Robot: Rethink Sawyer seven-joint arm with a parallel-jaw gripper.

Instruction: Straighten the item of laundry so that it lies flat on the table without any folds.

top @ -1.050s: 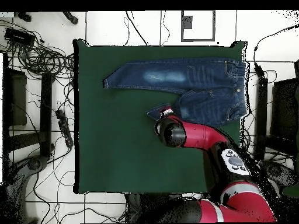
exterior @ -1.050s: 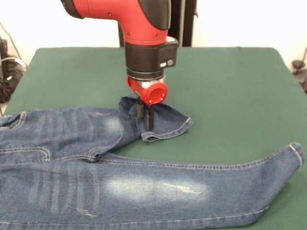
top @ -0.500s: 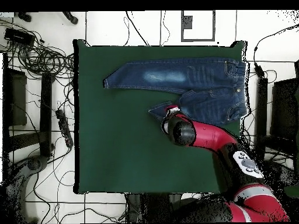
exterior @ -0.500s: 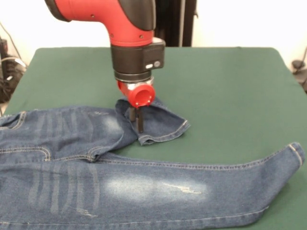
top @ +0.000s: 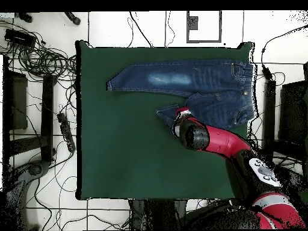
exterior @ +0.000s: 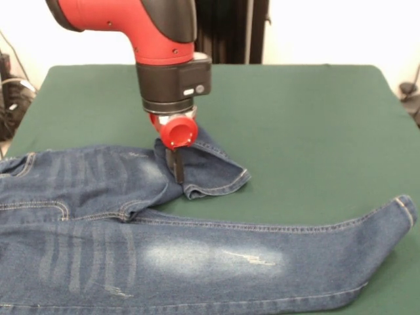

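Jeans [exterior: 164,256] spread on the table [exterior: 315,125], one leg stretched flat toward 3 o'clock in the front view, the other folded back on itself near the middle. Gripper [exterior: 177,172] down on that folded leg, fingers together pinching the denim. Waistband cut off at the front view's left edge; fingertips hidden under the arm overhead. No containers.

A robotics lab set up for recording.

A green felt table [top: 132,156] stands alone on a white tiled floor [top: 108,210], with tangled black cables [top: 42,57] at the upper left of the overhead view and black equipment stands [top: 47,114] along the left edge.
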